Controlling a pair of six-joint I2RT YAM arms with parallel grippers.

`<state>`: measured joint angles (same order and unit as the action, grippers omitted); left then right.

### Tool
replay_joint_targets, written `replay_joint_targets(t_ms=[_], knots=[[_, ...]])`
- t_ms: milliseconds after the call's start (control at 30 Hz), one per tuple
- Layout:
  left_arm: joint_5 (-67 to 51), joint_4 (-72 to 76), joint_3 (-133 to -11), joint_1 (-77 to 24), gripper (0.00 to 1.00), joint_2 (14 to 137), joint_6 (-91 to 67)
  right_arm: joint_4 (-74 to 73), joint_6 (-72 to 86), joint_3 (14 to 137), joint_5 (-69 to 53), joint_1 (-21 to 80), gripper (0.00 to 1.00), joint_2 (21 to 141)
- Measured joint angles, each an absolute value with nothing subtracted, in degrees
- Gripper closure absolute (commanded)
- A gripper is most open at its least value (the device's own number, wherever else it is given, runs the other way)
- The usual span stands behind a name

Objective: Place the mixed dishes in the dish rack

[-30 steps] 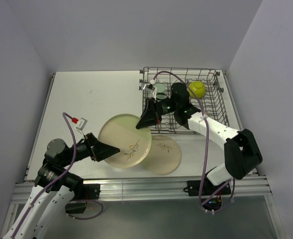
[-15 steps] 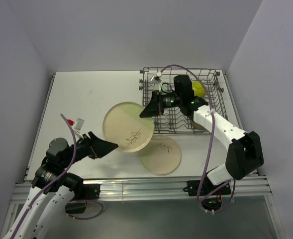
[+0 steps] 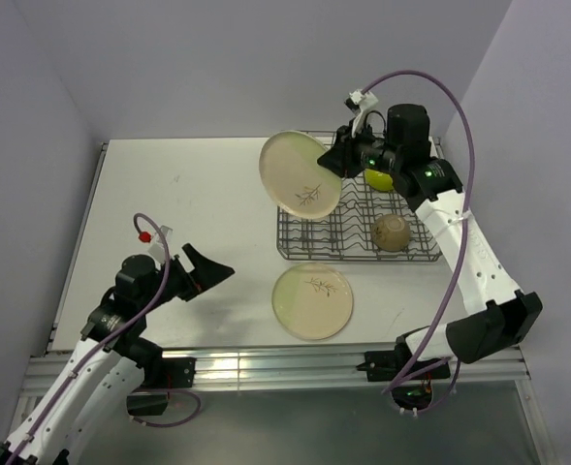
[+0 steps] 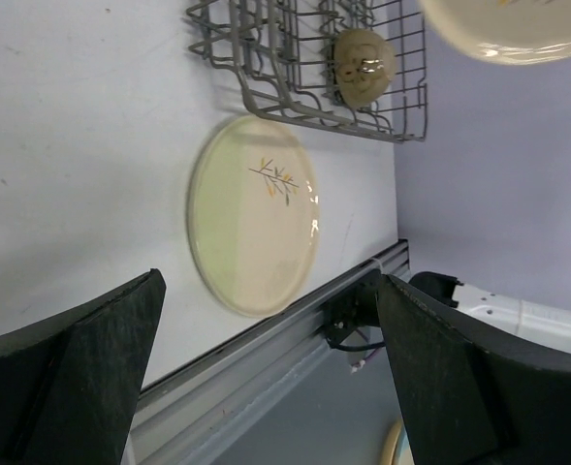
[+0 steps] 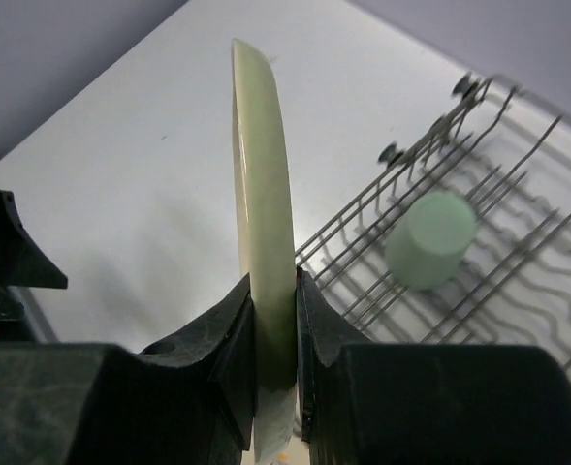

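My right gripper [image 3: 338,161] is shut on the rim of a cream plate [image 3: 300,174] with a leaf sprig and holds it on edge in the air over the left end of the grey wire dish rack [image 3: 309,254]. In the right wrist view the plate [image 5: 264,184] stands upright between my fingertips [image 5: 275,329], with the mint-green cup [image 5: 430,238] in the rack [image 5: 518,281] below. A lime-green bowl [image 3: 381,178] and a small tan-brown cup [image 3: 391,232] sit in the rack. The second plate [image 3: 312,301] lies flat on the table before the rack. My left gripper [image 3: 207,274] is open and empty, left of that plate.
The left wrist view shows the flat plate [image 4: 254,215], the rack's near corner [image 4: 266,77] with the brown cup [image 4: 364,66], the held plate's edge [image 4: 508,29] and the table's metal front rail [image 4: 266,339]. Grey walls close in the table at back and right.
My right gripper has carried the plate up and back over the rack. My left gripper has come away from the plate and drawn back.
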<state>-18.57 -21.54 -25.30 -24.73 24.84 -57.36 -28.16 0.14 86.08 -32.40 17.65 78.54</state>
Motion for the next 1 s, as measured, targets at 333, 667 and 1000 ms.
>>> replay_joint_targets(t_ms=[333, 667, 1000], knots=[[-18.35, -12.69, -21.65, -24.73, 0.04, 30.52, -55.90, -28.49, -17.41, 99.15, -30.89, 14.46, 1.00, 81.84], [-17.15, -7.90, -19.22, -24.73, 0.04, 38.94, -50.54, -27.05, -37.76, 103.59, -26.83, 12.58, 1.00, 90.37], [-15.20, 0.30, -20.36, -24.73, 0.06, 47.57, -47.66, -29.65, -52.36, 103.63, -21.78, 10.07, 1.00, 95.24]])
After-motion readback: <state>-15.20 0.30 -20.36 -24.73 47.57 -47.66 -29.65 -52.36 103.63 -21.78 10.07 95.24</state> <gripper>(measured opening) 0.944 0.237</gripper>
